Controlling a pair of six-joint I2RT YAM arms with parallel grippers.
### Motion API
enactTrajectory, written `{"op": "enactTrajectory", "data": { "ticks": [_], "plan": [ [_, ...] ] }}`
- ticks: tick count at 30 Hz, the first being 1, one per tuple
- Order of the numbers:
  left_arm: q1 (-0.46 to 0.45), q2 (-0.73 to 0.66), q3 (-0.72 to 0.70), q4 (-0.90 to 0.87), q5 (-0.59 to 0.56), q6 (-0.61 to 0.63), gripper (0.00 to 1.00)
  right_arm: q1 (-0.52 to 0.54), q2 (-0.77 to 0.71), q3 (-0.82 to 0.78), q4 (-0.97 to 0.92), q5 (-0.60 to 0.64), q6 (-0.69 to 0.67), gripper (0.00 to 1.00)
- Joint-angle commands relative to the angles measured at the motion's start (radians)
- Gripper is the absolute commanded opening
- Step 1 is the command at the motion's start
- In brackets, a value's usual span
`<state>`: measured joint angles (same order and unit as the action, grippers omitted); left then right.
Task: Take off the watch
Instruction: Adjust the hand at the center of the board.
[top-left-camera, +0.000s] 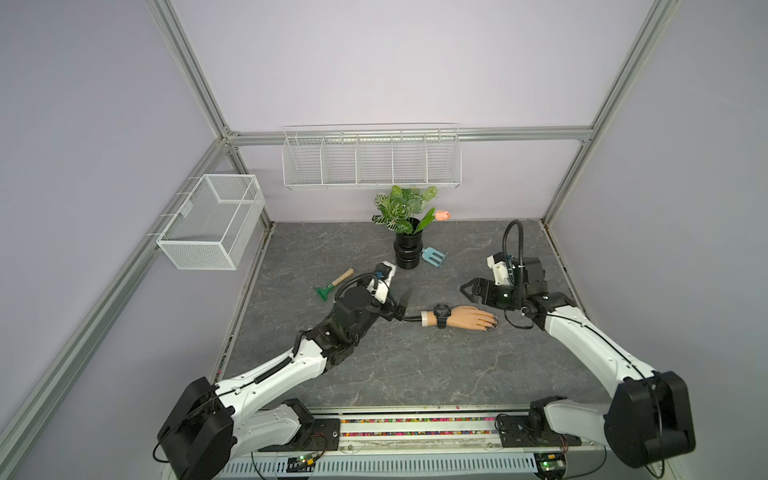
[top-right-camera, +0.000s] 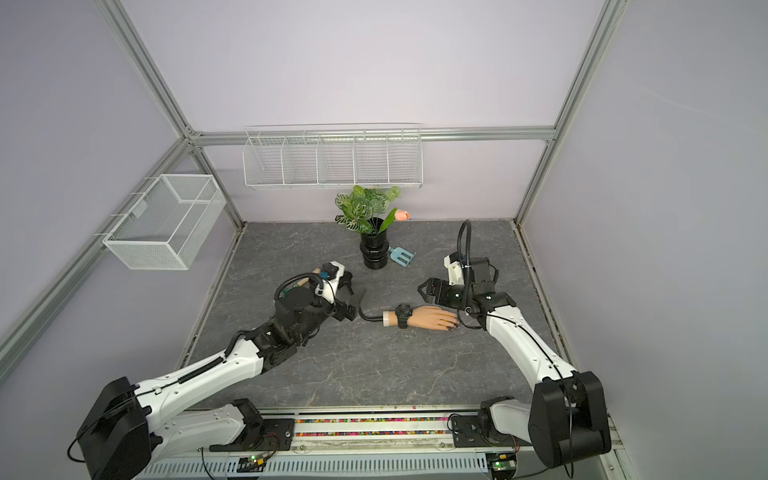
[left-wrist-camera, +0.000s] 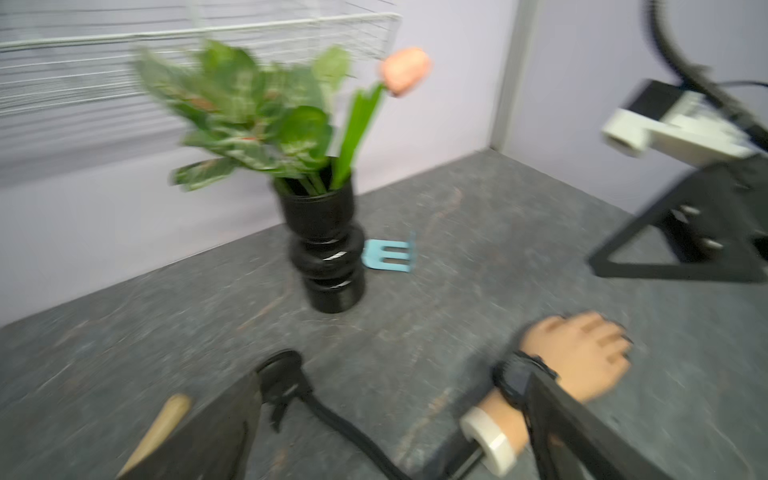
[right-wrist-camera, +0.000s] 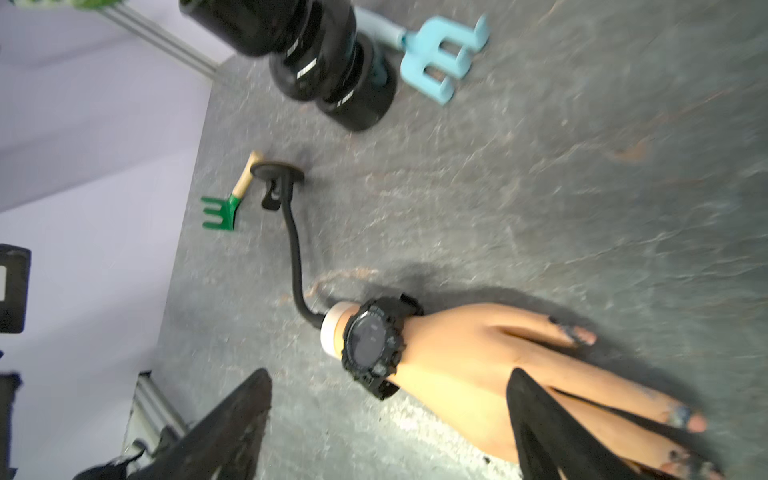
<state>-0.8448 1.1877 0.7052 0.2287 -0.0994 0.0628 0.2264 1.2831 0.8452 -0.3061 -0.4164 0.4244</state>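
The table (top-left-camera: 374, 365) is a dark grey, marble-veined slab, boxed in by pale lilac walls and a frame of aluminium posts. On the left wall hangs a white mesh basket (top-left-camera: 210, 222), and I can see nothing in it. Along the back wall runs a long white wire rack (top-left-camera: 371, 160) split into five compartments, all showing bare wire. Under the rack stands a black ribbed vase (top-left-camera: 407, 249) holding leafy green stems and one peach tulip (top-left-camera: 441, 215). A light blue toy fork (top-left-camera: 434, 256) lies just beside the vase, on its right.

Further left on the table, a small green rake (top-left-camera: 332, 284) with a wooden handle lies near the left gripper (left-wrist-camera: 390, 424). That gripper has its jaws spread wide and holds nothing; in the left wrist view they straddle the black stalk (left-wrist-camera: 332, 419) that rises from a round suction base (left-wrist-camera: 280, 370).

The stalk carries a tan mannequin hand (top-left-camera: 469, 318), lying roughly level, its dark-painted fingertips pointing to the right. The watch (top-left-camera: 441, 312), black and chunky, is strapped round the wrist just next to a white collar (top-left-camera: 426, 318), dial facing up. It sits just to the right of the left gripper, near it but not touched.

The right gripper (top-left-camera: 467, 289) is also wide open and empty. It hovers beyond the mannequin's fingers, to the right of the watch and clear of it.
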Motion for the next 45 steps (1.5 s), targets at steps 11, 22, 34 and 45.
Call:
{"op": "enactTrajectory", "data": {
  "ticks": [11,22,34,45],
  "plan": [
    [-0.077,0.474,0.260,-0.292,0.417,0.422,1.00,0.007,0.024,0.078,-0.130,-0.143,-0.061,0.89],
    [0.004,0.632,0.333,-0.265,0.402,0.347,1.00,0.008,-0.041,0.043,-0.155,-0.157,-0.079,0.89],
    [0.009,0.700,0.378,-0.312,0.445,0.401,0.94,0.020,-0.043,0.040,-0.147,-0.117,-0.045,0.89],
    [0.032,0.679,0.361,-0.336,0.527,0.384,0.57,0.098,-0.200,-0.114,-0.063,0.038,-0.159,0.89]
  ]
}}
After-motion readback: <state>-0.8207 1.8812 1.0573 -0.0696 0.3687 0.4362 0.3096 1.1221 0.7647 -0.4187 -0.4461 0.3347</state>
